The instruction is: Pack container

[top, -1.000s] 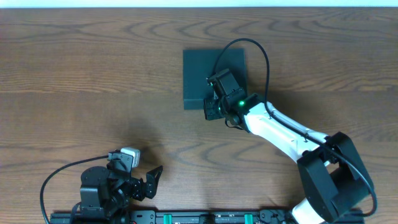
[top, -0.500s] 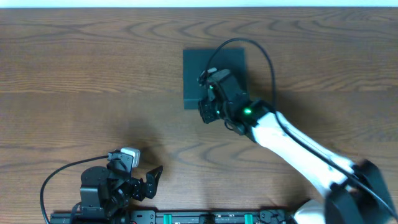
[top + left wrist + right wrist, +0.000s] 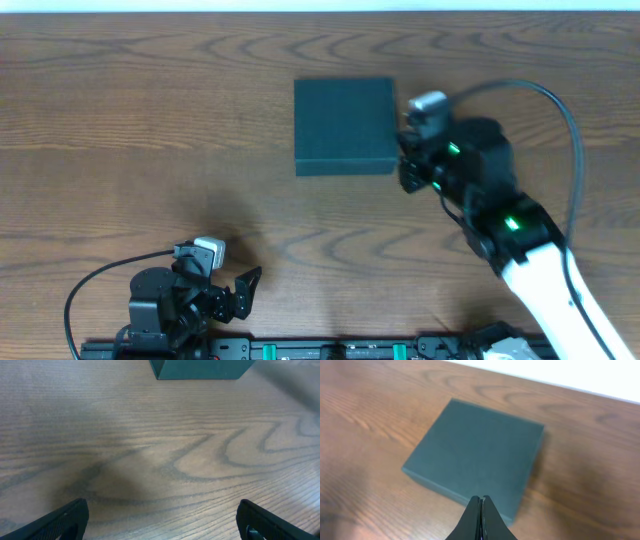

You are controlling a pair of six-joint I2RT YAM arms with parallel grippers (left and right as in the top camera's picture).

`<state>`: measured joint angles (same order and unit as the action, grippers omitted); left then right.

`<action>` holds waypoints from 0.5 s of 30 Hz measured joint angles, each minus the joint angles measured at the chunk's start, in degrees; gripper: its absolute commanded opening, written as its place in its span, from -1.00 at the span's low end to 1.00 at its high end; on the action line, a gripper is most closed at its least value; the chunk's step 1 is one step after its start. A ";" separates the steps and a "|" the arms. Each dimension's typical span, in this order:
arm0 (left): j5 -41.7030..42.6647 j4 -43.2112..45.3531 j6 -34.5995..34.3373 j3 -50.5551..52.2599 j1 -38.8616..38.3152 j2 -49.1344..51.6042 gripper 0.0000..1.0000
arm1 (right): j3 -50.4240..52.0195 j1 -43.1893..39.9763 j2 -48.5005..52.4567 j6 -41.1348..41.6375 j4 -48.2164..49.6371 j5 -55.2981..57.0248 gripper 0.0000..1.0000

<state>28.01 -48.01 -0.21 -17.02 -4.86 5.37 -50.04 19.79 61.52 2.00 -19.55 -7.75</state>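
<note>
The container (image 3: 344, 125) is a dark teal square box, lying flat on the wooden table with its lid down. The right wrist view shows its whole lid, the container (image 3: 475, 450) filling the middle. My right gripper (image 3: 406, 160) hovers just off the box's right edge; its jaws (image 3: 481, 498) are pressed together with nothing between them. My left gripper (image 3: 248, 280) rests near the front left edge of the table, wide open and empty (image 3: 162, 506). From there the container (image 3: 200, 369) shows only as a strip at the top.
Bare wood-grain table (image 3: 150, 120) surrounds the box. A black rail (image 3: 330, 350) runs along the front edge, with the arm bases on it. A cable (image 3: 540, 95) loops above the right arm.
My right gripper has risen away from the container's front part and swung to its right side. The lid is now fully uncovered. The left arm has stayed still.
</note>
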 measured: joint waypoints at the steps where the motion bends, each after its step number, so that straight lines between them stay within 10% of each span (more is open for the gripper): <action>1: -0.02 -0.02 0.00 0.00 0.00 -0.02 0.91 | 2.67 -1.88 -3.39 0.04 1.46 -1.60 0.04; 5: -0.02 -0.02 0.00 0.00 0.00 -0.02 0.91 | 10.97 -8.11 -13.53 0.11 4.42 -4.79 0.98; 15: 0.00 -0.07 0.00 0.00 0.00 0.00 0.90 | 28.22 -17.55 -33.27 -1.33 18.93 -9.18 0.98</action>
<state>28.01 -48.07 -0.21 -17.02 -4.86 5.37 -21.82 2.24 28.25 0.67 -0.62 -16.93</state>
